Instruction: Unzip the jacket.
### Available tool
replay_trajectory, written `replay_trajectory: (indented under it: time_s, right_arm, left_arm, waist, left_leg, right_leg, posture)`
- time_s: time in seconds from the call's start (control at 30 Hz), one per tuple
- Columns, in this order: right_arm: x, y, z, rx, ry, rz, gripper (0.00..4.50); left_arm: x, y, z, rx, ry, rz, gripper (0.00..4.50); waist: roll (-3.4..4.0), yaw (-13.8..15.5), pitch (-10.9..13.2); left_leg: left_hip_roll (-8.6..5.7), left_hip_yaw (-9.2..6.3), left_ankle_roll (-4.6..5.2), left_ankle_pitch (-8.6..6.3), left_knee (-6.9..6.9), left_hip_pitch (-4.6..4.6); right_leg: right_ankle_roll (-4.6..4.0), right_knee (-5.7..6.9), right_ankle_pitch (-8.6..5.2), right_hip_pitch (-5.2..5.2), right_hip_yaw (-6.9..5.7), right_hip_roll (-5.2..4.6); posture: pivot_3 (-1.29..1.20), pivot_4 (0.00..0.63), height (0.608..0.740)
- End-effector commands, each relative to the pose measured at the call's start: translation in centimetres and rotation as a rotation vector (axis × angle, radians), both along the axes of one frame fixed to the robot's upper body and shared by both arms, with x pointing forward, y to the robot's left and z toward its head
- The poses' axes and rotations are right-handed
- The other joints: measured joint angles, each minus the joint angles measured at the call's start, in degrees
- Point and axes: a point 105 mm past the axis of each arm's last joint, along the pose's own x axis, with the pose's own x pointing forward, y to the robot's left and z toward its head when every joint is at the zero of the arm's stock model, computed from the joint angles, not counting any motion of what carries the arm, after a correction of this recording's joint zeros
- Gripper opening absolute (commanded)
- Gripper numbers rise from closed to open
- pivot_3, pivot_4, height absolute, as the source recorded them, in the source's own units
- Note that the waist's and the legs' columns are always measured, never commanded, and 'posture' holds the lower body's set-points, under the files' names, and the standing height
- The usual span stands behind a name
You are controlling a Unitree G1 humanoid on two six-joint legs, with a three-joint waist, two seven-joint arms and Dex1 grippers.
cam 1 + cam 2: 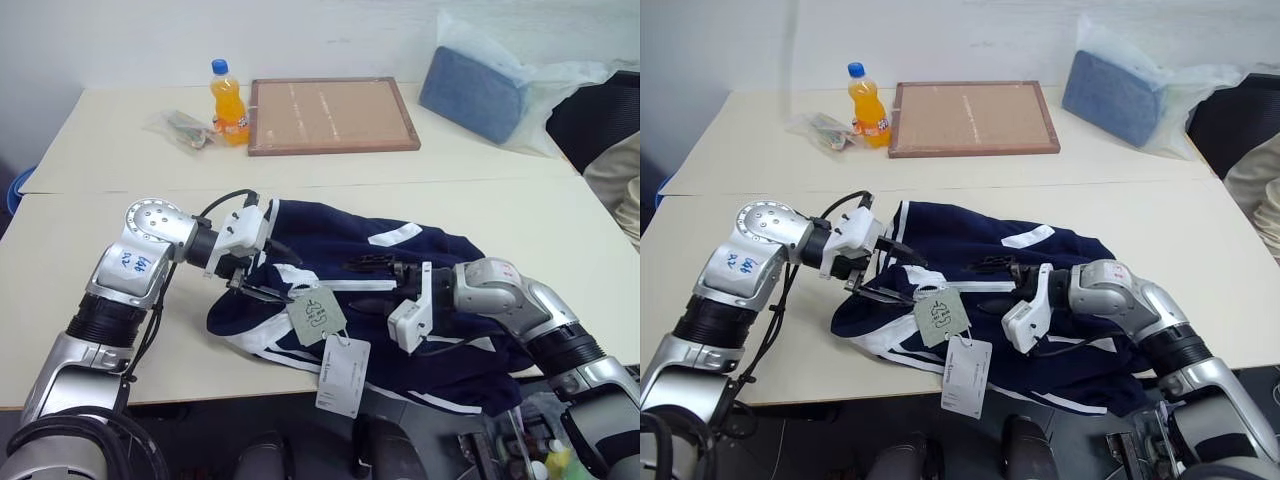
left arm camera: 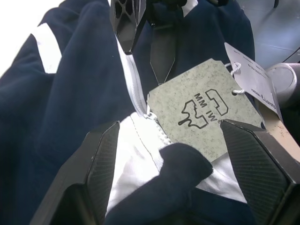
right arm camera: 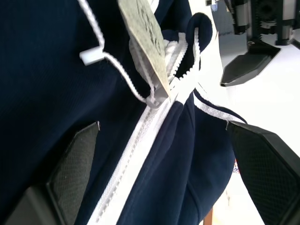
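Navy jacket (image 1: 400, 290) heaped at the near table edge, both grippers spread wide over its white zipper (image 3: 140, 140).

Left gripper (image 1: 262, 285) at nine o'clock and right gripper (image 1: 368, 268) at three o'clock, each released and holding nothing, face each other across the grey hang tag (image 1: 316, 315) covering the zipper top. Farther off: orange soda bottle (image 1: 228, 103) at eleven, cork board (image 1: 332, 115) at twelve, bagged blue cushion (image 1: 478, 92) at one.

Cream table (image 1: 480, 200), pale wall (image 1: 300, 30)
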Motion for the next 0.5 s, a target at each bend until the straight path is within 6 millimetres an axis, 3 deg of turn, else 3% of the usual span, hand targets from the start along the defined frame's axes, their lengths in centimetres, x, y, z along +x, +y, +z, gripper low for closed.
replay_trajectory:
  time_s: [0.03, 0.2, 0.33, 0.5]
  right_arm:
    - [-0.2, 0.0, 0.3, 0.015, -0.006, 0.020, 4.50]
    - [3.2, -4.7, 2.7, 0.138, 0.370, -0.335, 4.50]
    - [1.3, -5.8, 4.7, 0.237, 0.892, -0.395, 4.50]
    - [-2.0, -3.6, 5.9, 0.267, 1.522, -0.407, 4.50]
  left_arm:
    - [-0.2, 0.0, 0.9, -0.005, -0.048, -0.011, 3.62]
    - [-0.4, 0.3, 0.9, 0.000, -0.041, -0.005, 3.62]
    - [-0.5, 0.2, 1.0, 0.000, -0.047, -0.013, 3.62]
    - [0.0, -0.6, 1.2, -0.020, -0.066, -0.021, 3.62]
  waist:
    - [0.00, 0.00, 0.00]
    - [0.01, 0.23, 0.01]
    - [0.04, 0.78, 0.03]
    - [0.04, 1.31, 0.02]
  left_leg:
    - [0.00, 0.00, 0.00, 0.00, 0.00, 0.00]
    - [-0.01, -0.03, 0.02, 0.01, 0.02, 0.00]
    - [-0.01, -0.46, 0.05, 0.01, 0.05, 0.00]
    - [0.04, -0.53, 0.05, 0.01, 0.09, 0.05]
  right_leg:
    - [0.00, 0.00, 0.00, 0.00, 0.01, 0.00]
    - [0.00, 0.01, 0.00, 0.02, 0.00, -0.01]
    - [0.00, 0.02, 0.00, 0.03, -0.01, -0.03]
    - [-0.05, 0.10, 0.02, 0.04, 0.00, 0.00]
  posture:
    - [0.00, 0.150, 0.740]
    - [0.00, 0.150, 0.740]
    - [0.00, 0.150, 0.740]
    - [0.00, 0.150, 0.740]
